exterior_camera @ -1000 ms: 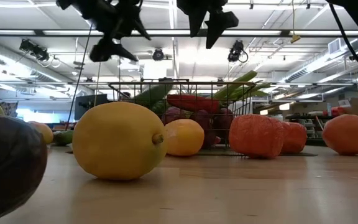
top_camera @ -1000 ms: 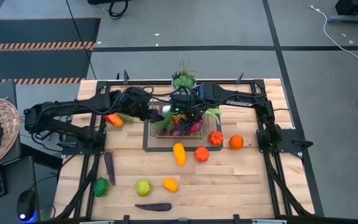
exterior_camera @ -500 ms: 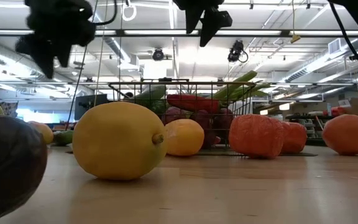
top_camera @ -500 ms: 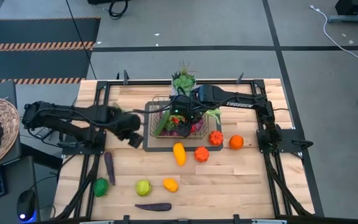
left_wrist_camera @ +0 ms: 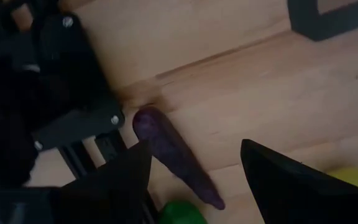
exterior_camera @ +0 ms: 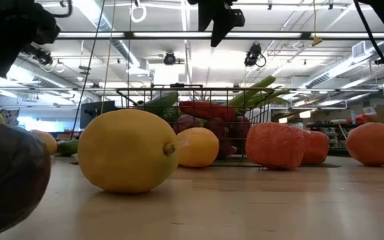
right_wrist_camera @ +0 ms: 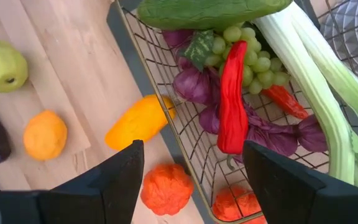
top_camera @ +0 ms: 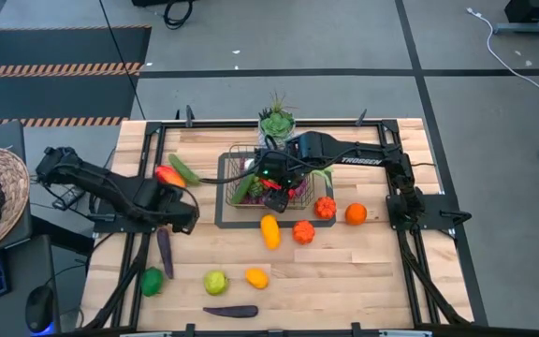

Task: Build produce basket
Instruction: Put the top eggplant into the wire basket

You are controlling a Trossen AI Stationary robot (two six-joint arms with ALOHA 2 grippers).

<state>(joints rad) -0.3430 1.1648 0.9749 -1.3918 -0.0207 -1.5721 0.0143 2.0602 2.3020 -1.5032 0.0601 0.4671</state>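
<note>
The basket (top_camera: 268, 180) stands on a dark mat near the rear middle of the counter (top_camera: 344, 271). It contains a red chili (right_wrist_camera: 232, 99), green grapes (right_wrist_camera: 241, 53), a green cucumber (right_wrist_camera: 204, 11), a pale leek (right_wrist_camera: 319, 74) and purple leafy pieces (right_wrist_camera: 194, 84). The leek tops project above the rim in the low view.

The right gripper (top_camera: 275, 195) hangs above the front part of the basket. Its jaws stand apart and hold nothing; the wrist view looks down between them onto the chili and the basket's wire wall.

The left gripper (top_camera: 178, 217) hangs over the left part of the counter, well apart from the basket. Its jaws stand apart and hold nothing. A purple eggplant (left_wrist_camera: 173, 155) lies on the counter below it, between the two jaws as seen from the wrist.

Loose produce lies on the counter:
- A yellow squash (top_camera: 269, 230) and two orange-red pumpkins (top_camera: 304, 231) lie just in front of the basket.
- An orange (top_camera: 356, 213) lies to their right.
- A pear (top_camera: 215, 281) and a small orange fruit (top_camera: 256, 277) lie nearer the front.
- A second dark eggplant (top_camera: 230, 311) lies at the front edge.
- A green fruit (top_camera: 151, 280) lies at front left.
- A red-orange fruit (top_camera: 168, 175) and a cucumber (top_camera: 184, 169) lie left of the basket.
</note>
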